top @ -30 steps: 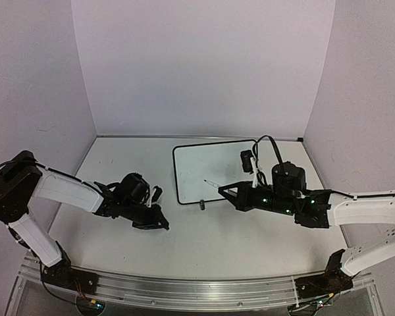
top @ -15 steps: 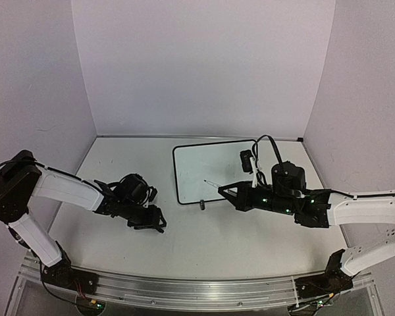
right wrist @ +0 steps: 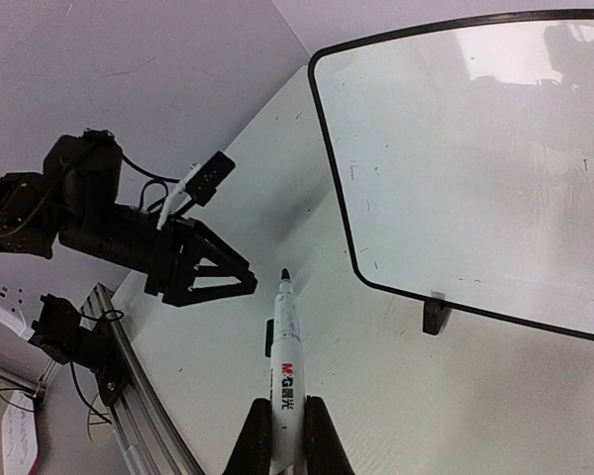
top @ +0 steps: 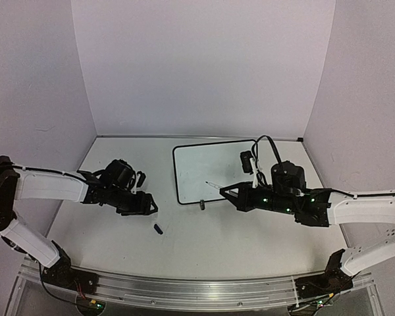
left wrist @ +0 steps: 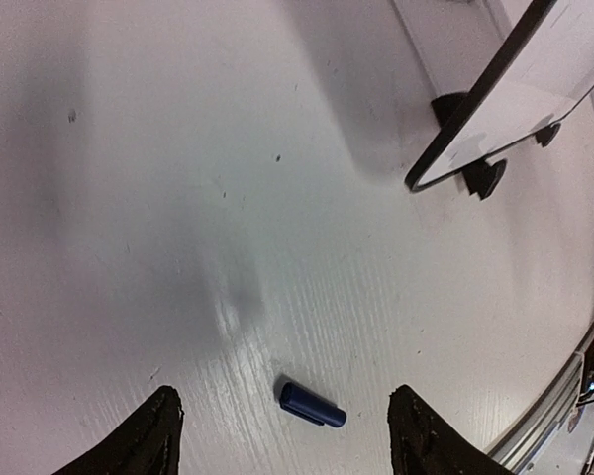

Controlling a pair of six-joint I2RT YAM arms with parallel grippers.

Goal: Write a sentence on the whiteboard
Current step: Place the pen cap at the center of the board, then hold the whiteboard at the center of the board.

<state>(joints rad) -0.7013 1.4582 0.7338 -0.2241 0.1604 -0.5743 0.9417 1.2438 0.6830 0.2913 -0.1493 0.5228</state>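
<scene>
Right tool [right wrist: 287, 432] pinching slim rigid marker [right wrist: 282, 361] by rear barrel, left tool [top: 145, 205] spread above cap [left wrist: 312, 405]; light footed whiteboard [top: 207, 168] probably skids under pressure.

cap [top: 158, 229] on the table [top: 217, 245], left of the whiteboard [top: 210, 168]

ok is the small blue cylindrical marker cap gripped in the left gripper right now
No, the small blue cylindrical marker cap lies loose on the white table, touching neither finger of the open left gripper.
</scene>
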